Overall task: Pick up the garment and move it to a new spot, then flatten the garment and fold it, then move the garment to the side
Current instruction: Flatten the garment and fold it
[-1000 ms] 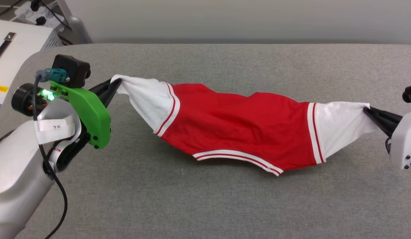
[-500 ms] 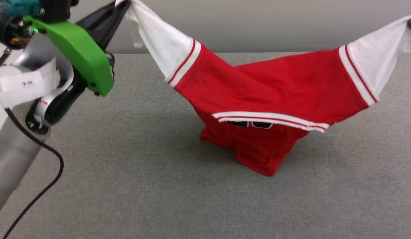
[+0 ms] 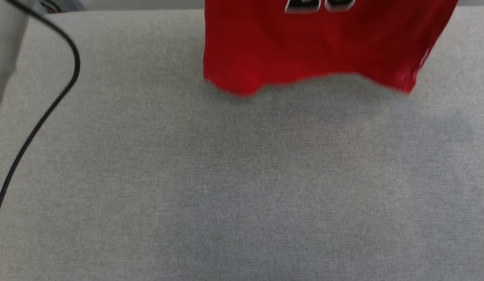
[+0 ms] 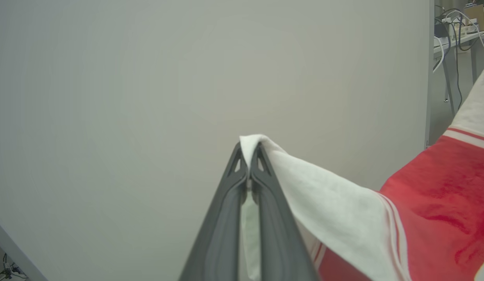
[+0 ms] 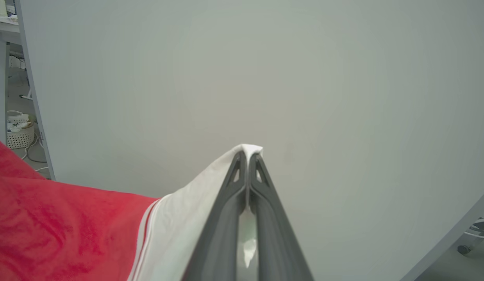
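The garment [image 3: 316, 47] hangs in the air at the top of the head view, its red lower hem blurred and clear of the grey table [image 3: 242, 183]; the bottoms of black white-outlined characters show at the upper edge. In the left wrist view my left gripper [image 4: 249, 147] is shut on the tip of a white sleeve of the garment [image 4: 335, 210], which drapes off to the right into red cloth. In the right wrist view my right gripper [image 5: 248, 155] is shut on the other white sleeve of the garment [image 5: 183, 218], with red cloth trailing left.
A black cable [image 3: 46, 113] loops down the left side of the head view beside a pale forearm [image 3: 7, 47]. A plain pale wall [image 4: 148, 97] stands behind both grippers. A desk with cables [image 4: 456, 35] and a white basket [image 5: 19, 132] show at the edges.
Both grippers have risen out of the head view, taking the garment from being stretched between them over the table to hanging free higher up. The head camera's picture has shifted too.
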Controlling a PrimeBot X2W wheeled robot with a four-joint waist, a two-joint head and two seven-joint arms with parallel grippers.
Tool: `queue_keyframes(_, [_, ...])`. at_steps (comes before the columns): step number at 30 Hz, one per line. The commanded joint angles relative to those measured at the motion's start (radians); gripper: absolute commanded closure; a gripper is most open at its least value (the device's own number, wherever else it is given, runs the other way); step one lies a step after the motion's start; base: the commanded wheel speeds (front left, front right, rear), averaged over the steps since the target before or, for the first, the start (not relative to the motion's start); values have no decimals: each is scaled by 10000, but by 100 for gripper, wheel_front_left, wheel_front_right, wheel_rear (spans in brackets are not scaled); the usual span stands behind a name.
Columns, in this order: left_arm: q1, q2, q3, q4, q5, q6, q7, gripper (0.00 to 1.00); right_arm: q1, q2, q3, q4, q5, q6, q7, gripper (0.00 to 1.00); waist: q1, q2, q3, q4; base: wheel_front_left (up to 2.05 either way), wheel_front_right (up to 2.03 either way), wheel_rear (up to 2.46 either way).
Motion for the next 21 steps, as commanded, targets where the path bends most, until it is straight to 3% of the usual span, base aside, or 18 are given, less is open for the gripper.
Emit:
queue_keyframes(1, [-517, -146, 32, 413, 166, -51, -166, 100, -582, 189, 10, 372, -231, -7, -132, 100, -1, 0, 932, -76, 0, 0, 0])
queue_keyframes(6, [-2183, -602, 245, 2010, 508, -140, -1029, 100, -2635, 851, 149, 1903, -1114, -7, -869, 100, -1, 0, 1662, -210, 0, 0, 0])
queue_keyframes(12, [-3024, -860, 400, 3663, 612, -238, -2034, 100, -3891, 1512, 435, 3558, -1631, -7, -1927, 100, -1, 0, 2263, -312, 0, 0, 0])
queue_keyframes(18, [-2630, -996, 326, 4782, 482, -393, -2932, 100, -3789, 1823, 1104, 4624, -1575, -7, -2840, 100, -1, 0, 2472, -268, 0, 0, 0])
queue_keyframes(21, [-1608, -882, 244, 5247, 210, -493, -3620, 100, -2879, 2029, 1734, 5137, -1171, -7, -3704, 100, -1, 0, 2110, -266, 0, 0, 0])
